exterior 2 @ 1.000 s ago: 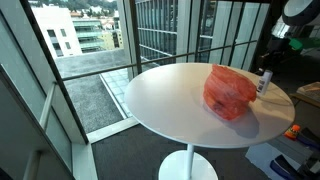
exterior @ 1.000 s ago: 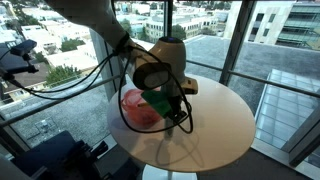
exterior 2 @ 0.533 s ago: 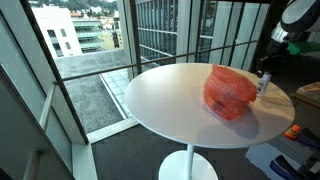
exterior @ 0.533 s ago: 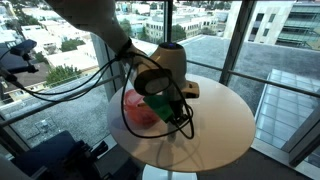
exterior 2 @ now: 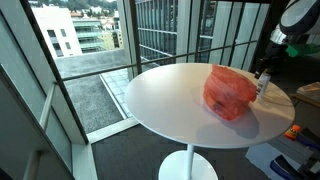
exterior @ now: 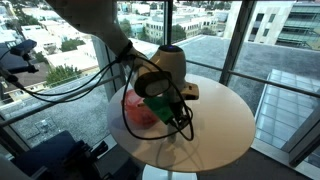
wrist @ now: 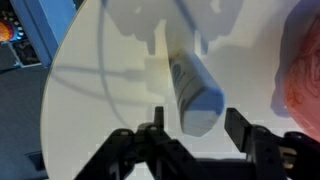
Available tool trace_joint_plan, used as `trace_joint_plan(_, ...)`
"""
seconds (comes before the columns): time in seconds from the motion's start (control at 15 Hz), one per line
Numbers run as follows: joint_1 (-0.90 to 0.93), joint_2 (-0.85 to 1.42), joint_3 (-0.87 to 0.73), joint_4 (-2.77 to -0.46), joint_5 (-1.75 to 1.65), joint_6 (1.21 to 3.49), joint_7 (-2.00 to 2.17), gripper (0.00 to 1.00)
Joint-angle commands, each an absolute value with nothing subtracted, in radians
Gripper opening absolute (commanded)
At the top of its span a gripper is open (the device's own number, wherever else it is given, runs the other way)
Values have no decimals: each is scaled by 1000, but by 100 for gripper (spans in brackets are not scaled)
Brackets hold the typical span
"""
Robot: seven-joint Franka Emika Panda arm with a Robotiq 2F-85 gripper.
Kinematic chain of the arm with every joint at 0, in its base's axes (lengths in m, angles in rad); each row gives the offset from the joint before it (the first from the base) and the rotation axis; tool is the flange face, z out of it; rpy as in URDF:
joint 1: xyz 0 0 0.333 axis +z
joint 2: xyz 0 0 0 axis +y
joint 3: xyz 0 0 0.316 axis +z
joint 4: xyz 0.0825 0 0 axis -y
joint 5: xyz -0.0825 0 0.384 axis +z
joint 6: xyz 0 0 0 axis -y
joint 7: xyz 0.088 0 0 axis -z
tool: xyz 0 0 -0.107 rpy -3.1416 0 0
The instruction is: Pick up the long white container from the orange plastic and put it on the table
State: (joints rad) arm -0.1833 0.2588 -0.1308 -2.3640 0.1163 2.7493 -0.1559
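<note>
Pale beige is the round table [exterior 2: 160, 110], which fills the middle of both exterior views [exterior: 220, 125] and most of the wrist view [wrist: 90, 110]. The grey arm [exterior: 100, 25] is seen at full length only in an exterior view, where it comes down from the top left and covers much of the scene behind it. The orange bag [exterior 2: 228, 90] is shown whole at right of centre in an exterior view; it is half hidden behind the wrist in the other [exterior: 138, 110], and only a blurred orange edge is caught at the right border of the wrist view [wrist: 305, 70].

The gripper [exterior 2: 266, 68] is seen at the upper right, just above the container [exterior 2: 263, 85], which stands upright on the table just beside the bag, outside it. The jaws are made out only in the wrist view [wrist: 196, 135]: they are spread wide and released, with the container [wrist: 195, 95] between the dark fingers [wrist: 150, 135]. A gap is seen on the left side; contact on the right cannot be told.
</note>
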Motion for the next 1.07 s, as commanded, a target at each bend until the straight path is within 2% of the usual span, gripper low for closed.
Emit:
trace_joint_plan(0.0, -212, 216, -99, -2386, 150, 2729, -196, 98)
trace_joint_plan(1.0, -155, -116, -119, -2453, 25, 2228, -140, 100)
